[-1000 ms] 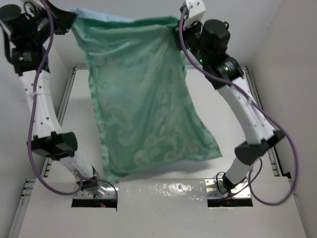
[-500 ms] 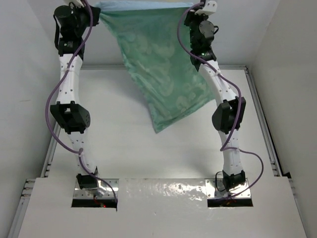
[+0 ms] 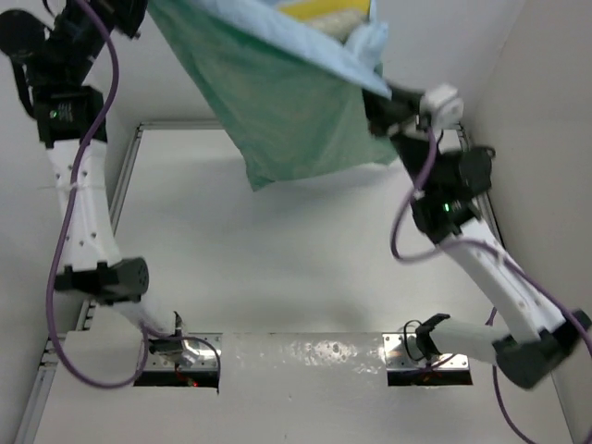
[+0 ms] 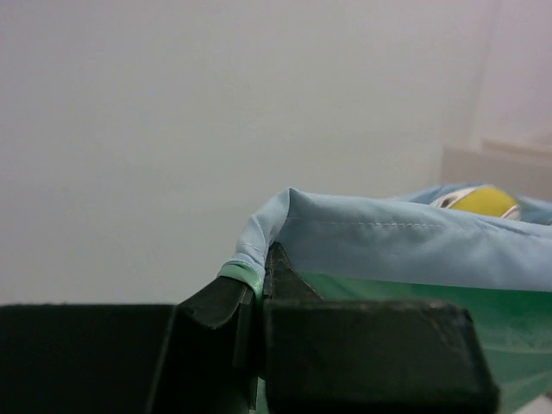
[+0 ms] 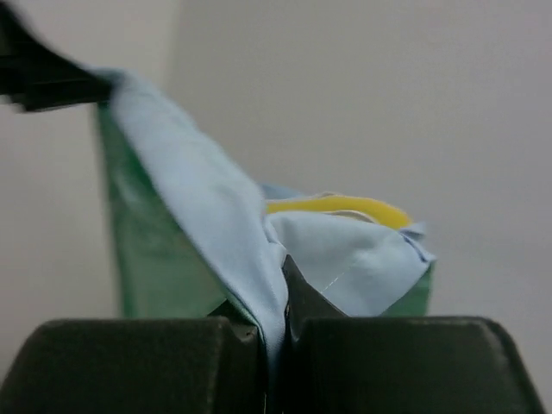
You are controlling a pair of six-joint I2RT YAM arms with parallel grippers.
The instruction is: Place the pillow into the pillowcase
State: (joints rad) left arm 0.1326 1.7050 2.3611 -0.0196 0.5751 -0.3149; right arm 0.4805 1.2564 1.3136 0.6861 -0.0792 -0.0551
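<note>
The pillowcase (image 3: 277, 102), mint green with a light blue face, hangs high above the table between both arms. The pillow (image 3: 326, 13) sits inside it; only its yellow band shows at the open mouth, also in the left wrist view (image 4: 481, 201) and the right wrist view (image 5: 336, 205). My left gripper (image 3: 139, 11) is shut on the case's top left corner (image 4: 250, 267). My right gripper (image 3: 381, 104) is shut on the light blue mouth edge (image 5: 276, 293) at the right, lower than the left.
The white table (image 3: 296, 268) lies below, framed by metal rails (image 3: 118, 194) at left and right. White walls (image 3: 546, 111) close in on both sides and behind. The arm bases sit in a white front panel (image 3: 305, 356).
The right arm has swung outward and up, tilting the case so its mouth faces the camera and the yellow band shows. The left arm has moved up and left. Both keep their grip.
</note>
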